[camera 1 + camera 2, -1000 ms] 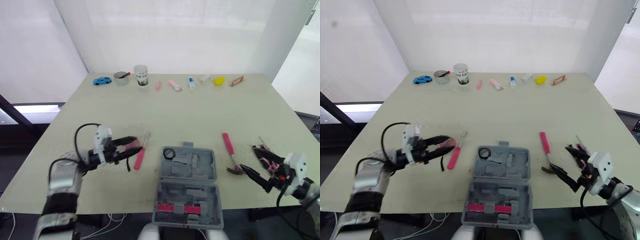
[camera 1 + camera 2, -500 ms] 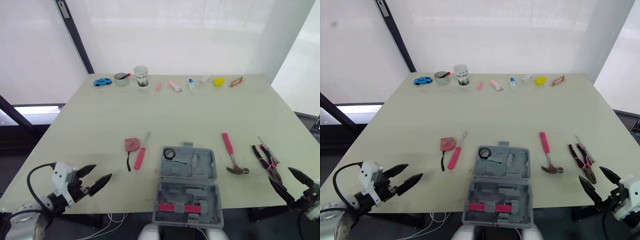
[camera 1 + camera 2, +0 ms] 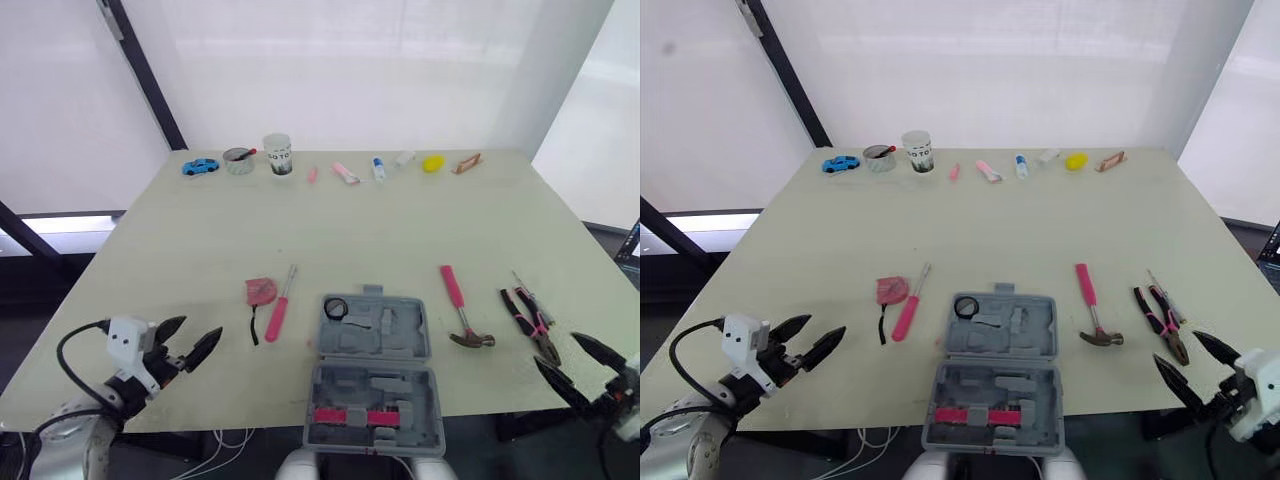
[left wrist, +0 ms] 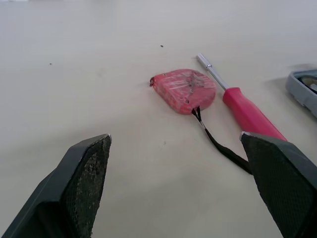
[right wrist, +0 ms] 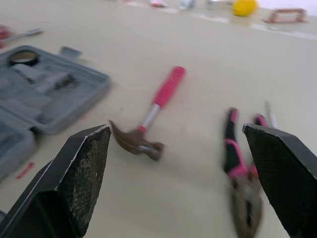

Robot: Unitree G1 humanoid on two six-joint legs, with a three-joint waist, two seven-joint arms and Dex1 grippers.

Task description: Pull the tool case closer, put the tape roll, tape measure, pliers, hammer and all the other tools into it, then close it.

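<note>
The grey tool case (image 3: 375,375) lies open at the table's near edge, with a black tape roll (image 3: 337,308) in its far half. Left of it lie a red tape measure (image 3: 259,291) and a pink-handled screwdriver (image 3: 279,312). To the case's right are a pink-handled hammer (image 3: 458,305) and pink-and-black pliers (image 3: 530,320). My left gripper (image 3: 195,335) is open near the front left edge, pointing at the tape measure (image 4: 184,90) from a distance. My right gripper (image 3: 556,349) is open at the front right edge, short of the pliers (image 5: 237,168) and hammer (image 5: 148,119).
A slim screwdriver (image 3: 525,290) lies beside the pliers. Along the far edge stand a blue toy car (image 3: 201,166), a tin (image 3: 238,160), a cup (image 3: 277,154), several small pink and white items and a yellow object (image 3: 431,163).
Both grippers have drawn back from the tools to the table's near edge: the left away from the tape measure, the right away from the pliers. The tools have not moved.
</note>
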